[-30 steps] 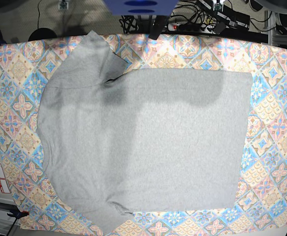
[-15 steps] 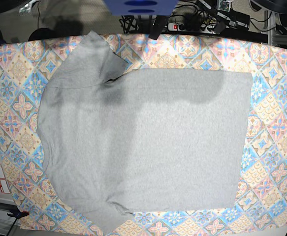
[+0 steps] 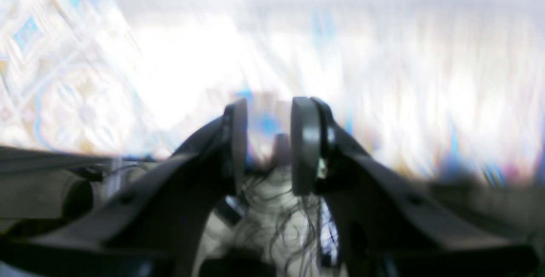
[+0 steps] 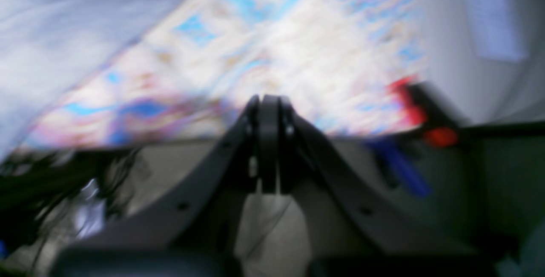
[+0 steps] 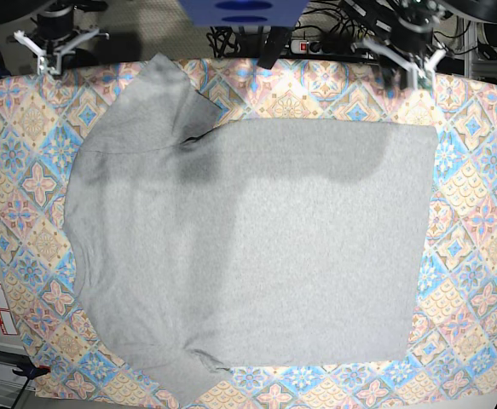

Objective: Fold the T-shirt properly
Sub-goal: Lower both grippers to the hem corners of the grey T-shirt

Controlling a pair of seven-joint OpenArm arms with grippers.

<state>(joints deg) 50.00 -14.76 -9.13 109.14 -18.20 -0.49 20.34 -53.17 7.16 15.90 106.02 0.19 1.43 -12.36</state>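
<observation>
Lying flat and plain side up, the T-shirt (image 5: pixel 248 247) covers the middle of the tablecloth (image 5: pixel 478 221), collar towards the base view's left edge and hem towards its right; no fold has been made, so the step in hand is judged to be the approach.

Both arms sit at the tablecloth's far edge, clear of the T-shirt. The left gripper (image 3: pixel 268 145) stands beyond the hem's far corner, and the wrist view shows its jaws parted by a moderate gap with nothing between them. The right gripper (image 4: pixel 268 149) stands beyond the far sleeve, jaws pressed together and empty.

The next move probably calls for each gripper to descend on the far edge of the T-shirt, the right one opening first, and to pinch a single layer at sleeve and hem.

Only the base view gives the whole garment's layout. The wrist views, though badly blurred, give the jaw spacing; the right one seems to catch grey cloth at its upper left.
</observation>
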